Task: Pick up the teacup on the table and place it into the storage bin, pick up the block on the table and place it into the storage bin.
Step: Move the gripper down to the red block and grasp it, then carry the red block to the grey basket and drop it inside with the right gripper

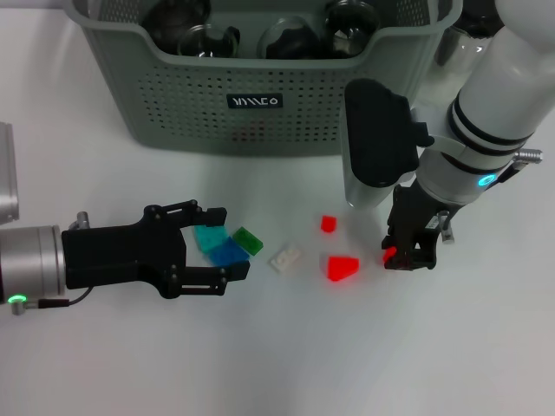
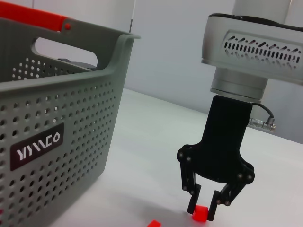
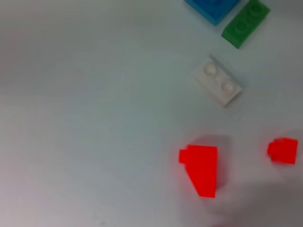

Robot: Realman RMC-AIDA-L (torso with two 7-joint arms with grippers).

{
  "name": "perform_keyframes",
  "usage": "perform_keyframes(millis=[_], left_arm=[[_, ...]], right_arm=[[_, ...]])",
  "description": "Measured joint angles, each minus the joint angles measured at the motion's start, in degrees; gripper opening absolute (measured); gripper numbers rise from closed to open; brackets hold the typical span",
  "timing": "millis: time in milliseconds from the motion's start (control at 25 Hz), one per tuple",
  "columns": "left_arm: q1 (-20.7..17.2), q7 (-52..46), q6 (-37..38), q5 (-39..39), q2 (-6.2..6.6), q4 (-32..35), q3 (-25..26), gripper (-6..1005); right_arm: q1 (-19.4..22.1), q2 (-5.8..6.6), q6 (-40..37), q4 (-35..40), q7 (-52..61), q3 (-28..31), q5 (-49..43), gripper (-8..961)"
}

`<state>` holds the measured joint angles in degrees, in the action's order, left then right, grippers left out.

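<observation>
Right gripper (image 1: pixel 406 254): pointing down at the table (image 1: pixel 286 364), to the right of the loose bricks. Also seen in left wrist view (image 2: pixel 204 208), tips at table level.
Fingers, right: partly closed; small red block (image 1: pixel 389 255) sits between the two tips, pads on or just beside its sides. Firm contact cannot be confirmed. Block rests on the table in left wrist view (image 2: pixel 200 213).
Left gripper (image 1: pixel 227 243): low over the table, left side, lying roughly horizontal, pointing toward the bricks.
Fingers, left: spread wide, holding nothing. Teal brick (image 1: pixel 208 236) and blue brick (image 1: pixel 227 252) lie in the gap between the tips; green brick (image 1: pixel 248 240) just beyond the tips.
Storage bin (image 1: pixel 286 130): far side of the table, behind both grippers; perforated wall, black label w/ white lettering. Dark glassware visible inside.
Other bricks: white plate brick (image 1: pixel 285 258) centre; red wedge brick (image 1: pixel 342 268) near the right gripper, apart from it; small red cube (image 1: pixel 328 224) behind the wedge.
Teacup: cannot tell which item.
</observation>
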<state>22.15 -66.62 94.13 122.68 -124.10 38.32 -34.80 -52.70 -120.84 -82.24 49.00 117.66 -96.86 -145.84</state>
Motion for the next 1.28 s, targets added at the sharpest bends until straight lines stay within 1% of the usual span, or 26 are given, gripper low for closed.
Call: perform_keyframes(millis=[200,320,400,480,560,680,720,800,880,920,1000,1080,1280], left_arm=[[0.0,0.0,0.0,0.0,0.0,0.0,0.0,857],[-0.1,0.0,0.0,0.0,0.0,0.0,0.0,857],[-0.2,0.0,0.0,0.0,0.0,0.0,0.0,857],[-0.2,0.0,0.0,0.0,0.01,0.1,0.0,857],[-0.1,0.0,0.0,0.0,0.06,0.1,0.0,857],[0.0,0.0,0.0,0.0,0.16,0.3,0.0,857],[0.0,0.0,0.0,0.0,0.17,0.3,0.0,857],[0.0,0.0,0.0,0.0,0.17,0.4,0.0,857],[0.0,0.0,0.0,0.0,0.18,0.5,0.0,857],[0.0,0.1,0.0,0.0,0.17,0.5,0.0,857],[0.0,0.2,0.0,0.0,0.17,0.5,0.0,857],[0.0,0.4,0.0,0.0,0.18,0.5,0.1,857],[0.0,0.6,-0.1,0.0,0.24,0.5,0.7,857]], right_arm=[[0.0,0.26,-1.5,1.5,0.9,0.2,0.0,226],[0.6,0.39,-3.9,4.7,1.2,1.8,0.2,226],[0.9,0.47,-6.7,8.4,1.2,4.3,0.2,226],[0.8,0.52,-10.4,12.5,1.2,8.0,0.3,226],[-0.4,0.51,-14.8,16.2,1.3,12.8,0.9,226],[-3.7,0.6,-20.2,20.0,1.3,21.5,4.1,226],[-4.8,0.71,-21.1,20.9,1.3,24.4,4.9,225],[-7.7,1.02,-21.6,22.2,1.4,32.2,5.9,225],[-9.8,1.41,-19.7,22.2,1.9,38.1,6.0,225],[-10.8,1.72,-17.5,22.0,2.7,40.8,5.9,225],[-11.7,2.14,-12.5,21.3,4.7,42.8,5.3,225],[-12.0,2.5,-5.4,19.9,7.5,42.7,3.6,225],[-13.1,2.4,8.3,13.2,11.9,40.2,-5.0,225]])
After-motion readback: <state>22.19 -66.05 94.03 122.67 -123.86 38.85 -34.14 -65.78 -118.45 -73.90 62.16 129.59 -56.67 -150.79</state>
